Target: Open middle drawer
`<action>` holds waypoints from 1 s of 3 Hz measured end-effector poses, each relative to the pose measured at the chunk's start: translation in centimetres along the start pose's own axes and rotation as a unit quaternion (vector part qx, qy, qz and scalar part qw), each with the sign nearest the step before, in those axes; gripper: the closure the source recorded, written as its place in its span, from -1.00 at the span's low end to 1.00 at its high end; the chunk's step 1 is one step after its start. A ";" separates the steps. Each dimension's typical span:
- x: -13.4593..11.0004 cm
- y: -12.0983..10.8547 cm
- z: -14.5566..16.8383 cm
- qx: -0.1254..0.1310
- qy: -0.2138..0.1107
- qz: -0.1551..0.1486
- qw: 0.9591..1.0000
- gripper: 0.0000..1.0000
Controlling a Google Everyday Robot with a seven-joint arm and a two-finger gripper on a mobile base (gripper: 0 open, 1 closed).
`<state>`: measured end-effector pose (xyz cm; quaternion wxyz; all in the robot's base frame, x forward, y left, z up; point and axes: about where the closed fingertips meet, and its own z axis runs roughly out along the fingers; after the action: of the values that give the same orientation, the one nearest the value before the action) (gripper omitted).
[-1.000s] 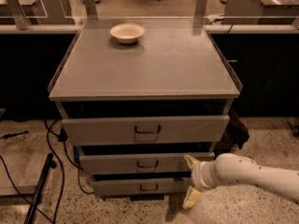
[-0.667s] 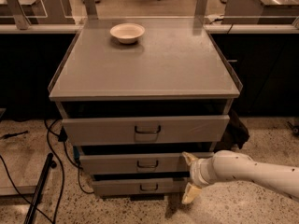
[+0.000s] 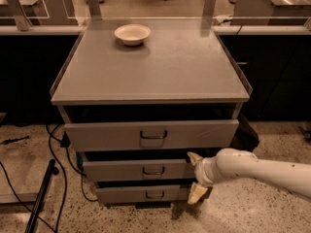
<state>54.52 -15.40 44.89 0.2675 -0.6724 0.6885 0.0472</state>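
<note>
Three drawer fronts are stacked; the middle drawer, with a small dark handle at centre, sits between the wider top drawer and the narrower bottom drawer. At its right end the hand is spread wide, one finger above, one below. A white bowl rests on the counter.

Gripper: at the middle drawer front's right end, fingers spread apart.
Handle: free from the front.
Above: top drawer juts out over it.
Surface: bowl near far left corner.
</note>
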 end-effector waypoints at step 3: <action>2.0 -2.5 4.6 -0.044 0.041 0.032 0.998 -1.00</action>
<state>58.37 -15.46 40.84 0.2076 -0.6627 0.7171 0.0584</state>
